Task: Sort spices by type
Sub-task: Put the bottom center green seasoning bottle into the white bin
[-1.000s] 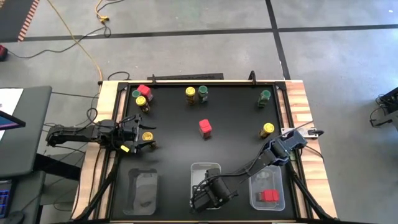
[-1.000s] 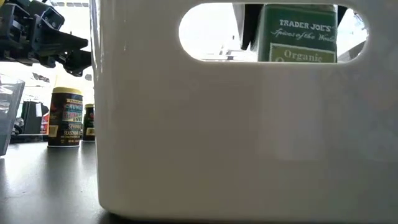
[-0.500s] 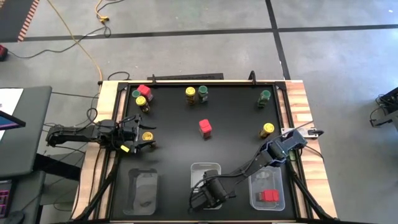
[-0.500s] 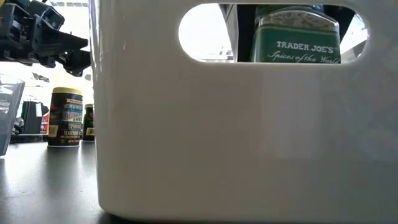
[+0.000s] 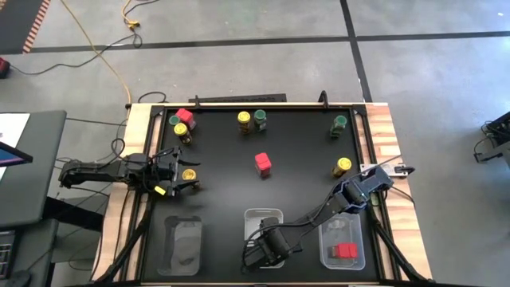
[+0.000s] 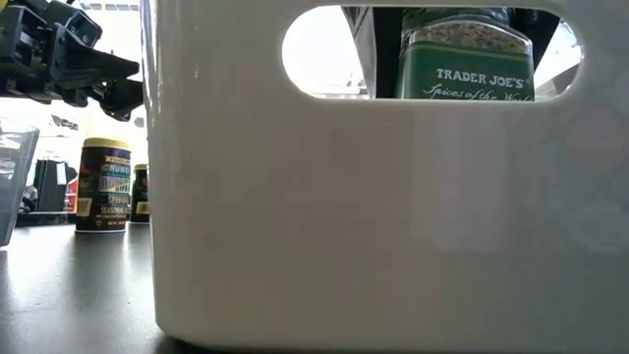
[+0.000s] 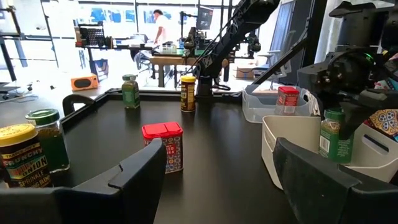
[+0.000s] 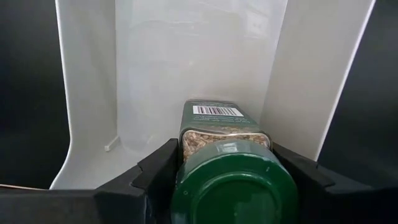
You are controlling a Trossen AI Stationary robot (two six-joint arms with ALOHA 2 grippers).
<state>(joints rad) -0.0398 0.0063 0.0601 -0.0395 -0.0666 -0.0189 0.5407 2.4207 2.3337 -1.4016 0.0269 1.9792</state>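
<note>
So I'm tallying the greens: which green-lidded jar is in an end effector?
The green-lidded jar between the right end effector's fingers, over the middle tray; the other greens stand free on the table.

green-lidded jar (image 8: 233, 180), white tray (image 8: 186, 68), black table (image 5: 295, 183)

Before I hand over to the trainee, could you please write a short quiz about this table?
1. What lid colour has the jar at the right end effector, above the middle tray?
2. True or false: the right-hand tray holds yellow-lidded jars.
3. Seen from above, how many yellow-lidded jars stand on the table?
Key: 1. Green. 2. False; it holds red-lidded jars. 3. Four.
</note>
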